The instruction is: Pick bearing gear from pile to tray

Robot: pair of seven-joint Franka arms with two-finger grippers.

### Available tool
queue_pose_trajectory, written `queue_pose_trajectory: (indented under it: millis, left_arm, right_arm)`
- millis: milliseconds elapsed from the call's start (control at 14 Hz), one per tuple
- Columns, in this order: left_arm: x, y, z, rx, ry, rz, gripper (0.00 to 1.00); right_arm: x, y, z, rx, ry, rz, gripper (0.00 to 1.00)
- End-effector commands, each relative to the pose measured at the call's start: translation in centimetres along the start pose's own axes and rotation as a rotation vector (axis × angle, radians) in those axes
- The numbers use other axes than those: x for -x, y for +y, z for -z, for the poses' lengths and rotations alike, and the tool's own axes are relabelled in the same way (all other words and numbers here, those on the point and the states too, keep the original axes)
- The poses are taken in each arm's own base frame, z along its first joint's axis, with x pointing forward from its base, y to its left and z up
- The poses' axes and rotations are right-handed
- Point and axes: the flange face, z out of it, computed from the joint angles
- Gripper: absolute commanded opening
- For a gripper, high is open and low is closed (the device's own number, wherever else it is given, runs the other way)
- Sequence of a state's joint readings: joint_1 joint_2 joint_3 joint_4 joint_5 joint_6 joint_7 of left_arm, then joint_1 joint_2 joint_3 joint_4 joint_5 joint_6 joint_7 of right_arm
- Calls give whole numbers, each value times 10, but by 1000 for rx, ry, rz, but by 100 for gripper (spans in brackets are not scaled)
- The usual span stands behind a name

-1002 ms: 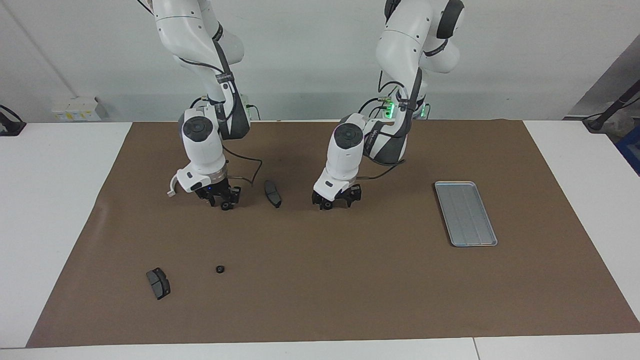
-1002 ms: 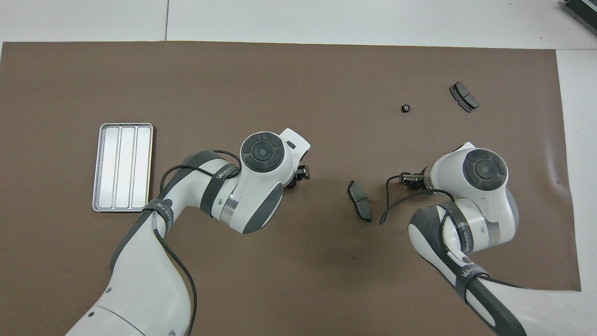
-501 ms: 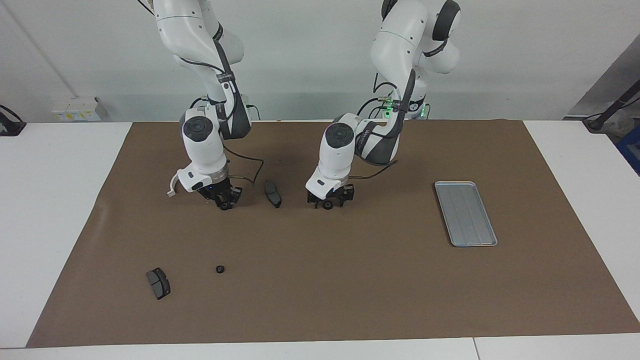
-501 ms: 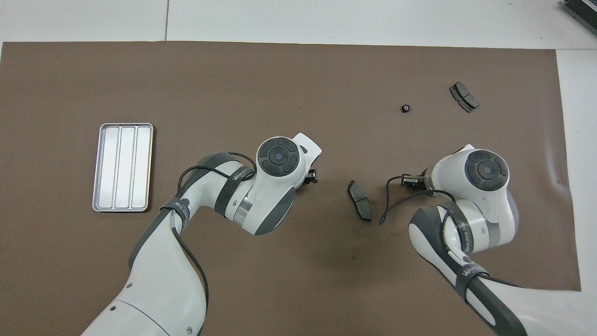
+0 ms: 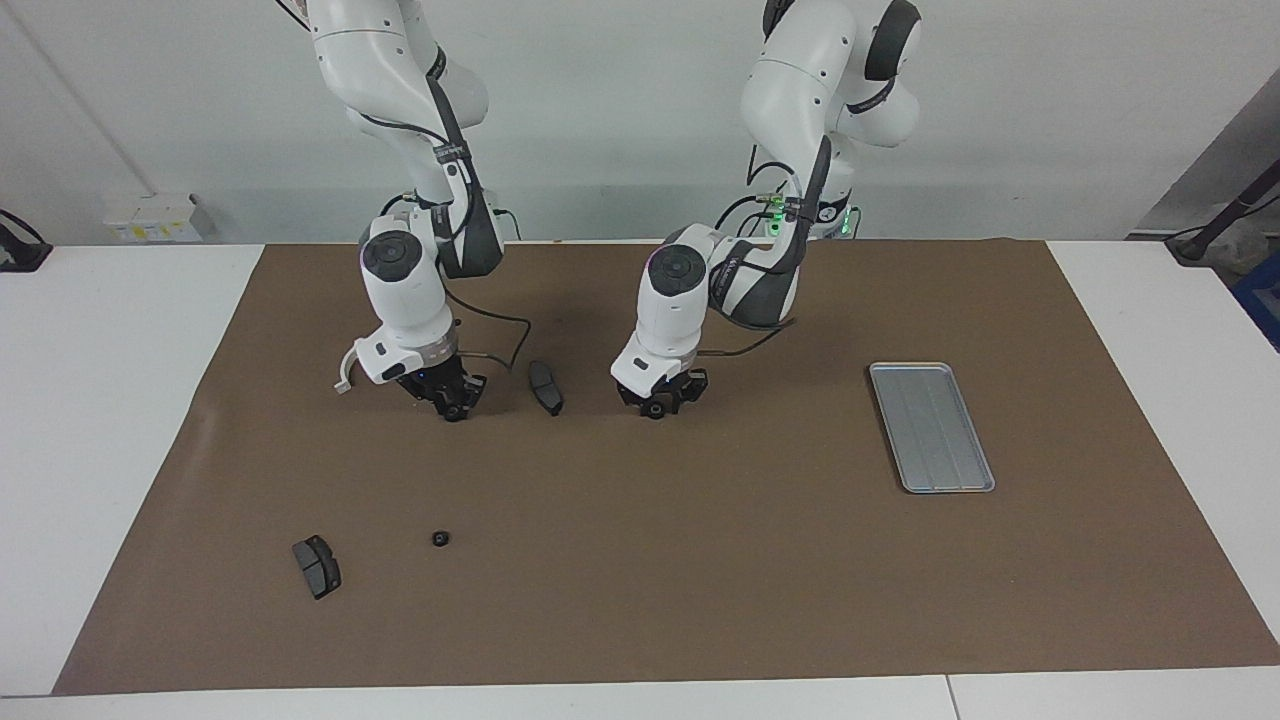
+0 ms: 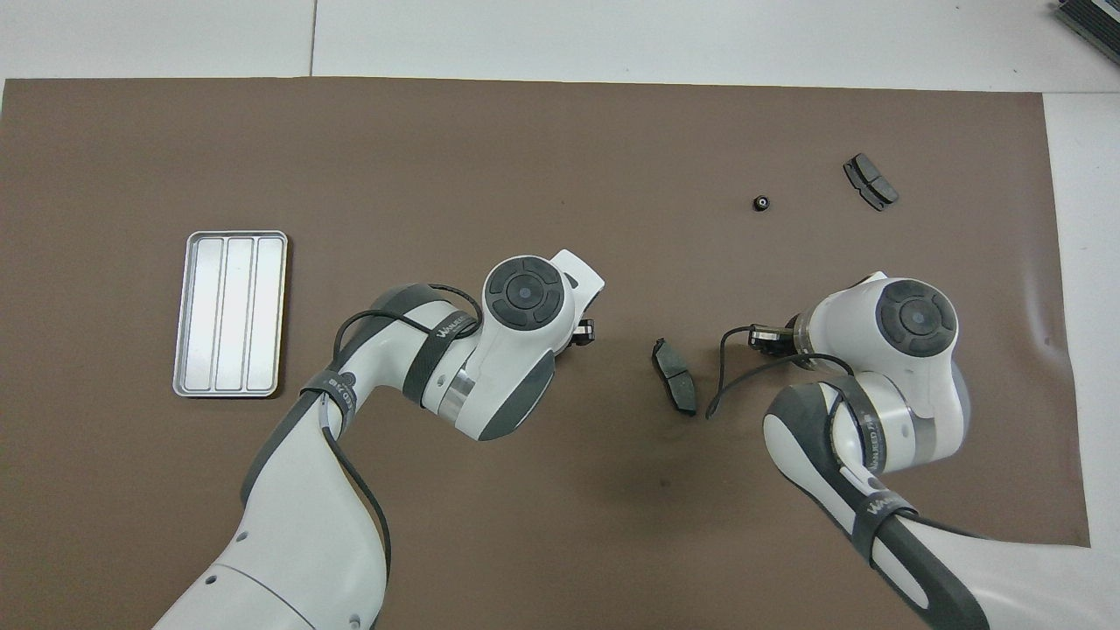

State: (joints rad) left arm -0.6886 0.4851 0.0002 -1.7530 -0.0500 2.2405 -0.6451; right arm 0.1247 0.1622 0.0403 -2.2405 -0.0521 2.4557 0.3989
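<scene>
The silver ridged tray (image 5: 930,425) (image 6: 229,312) lies empty at the left arm's end of the brown mat. The pile is scattered: a tiny black gear (image 5: 440,538) (image 6: 761,203) and a dark brake-pad piece (image 5: 316,566) (image 6: 870,181) lie far from the robots at the right arm's end. A second pad (image 5: 545,388) (image 6: 675,376) lies between the grippers. My left gripper (image 5: 655,405) (image 6: 584,332) is down at the mat, half open and closing. My right gripper (image 5: 455,408) (image 6: 768,337) is low over the mat with a small black round part at its tip.
A white curved piece (image 5: 345,372) shows beside the right hand. A black cable (image 6: 735,367) loops from the right wrist toward the middle pad. The brown mat (image 5: 700,560) covers most of the white table.
My left gripper shifted toward the right arm's end, settled at the mat and drew partly closed. My right gripper stayed nearly still, tilting slightly.
</scene>
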Motion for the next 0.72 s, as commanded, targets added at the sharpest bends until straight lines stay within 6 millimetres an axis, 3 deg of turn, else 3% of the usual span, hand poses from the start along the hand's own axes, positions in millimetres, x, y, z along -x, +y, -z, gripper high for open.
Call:
queue_pose_trajectory:
  millis: [0, 215, 430, 501, 644]
  left_arm:
    - [5, 6, -6, -18, -15, -7, 36]
    - [5, 6, -6, -20, -17, -6, 25]
    - [6, 5, -7, -27, -29, -6, 17]
    - [5, 3, -4, -29, -30, -4, 13]
    - [-13, -12, 21, -17, -23, 28, 4]
  right_arm:
    - [-11, -11, 27, -24, 8, 19, 0]
    - [-20, -21, 43, -26, 9, -1, 0]
    - [-20, -47, 57, -64, 8, -4, 0]
    - [-21, -58, 61, -70, 8, -7, 0]
    - [-21, -76, 68, -79, 16, -28, 0]
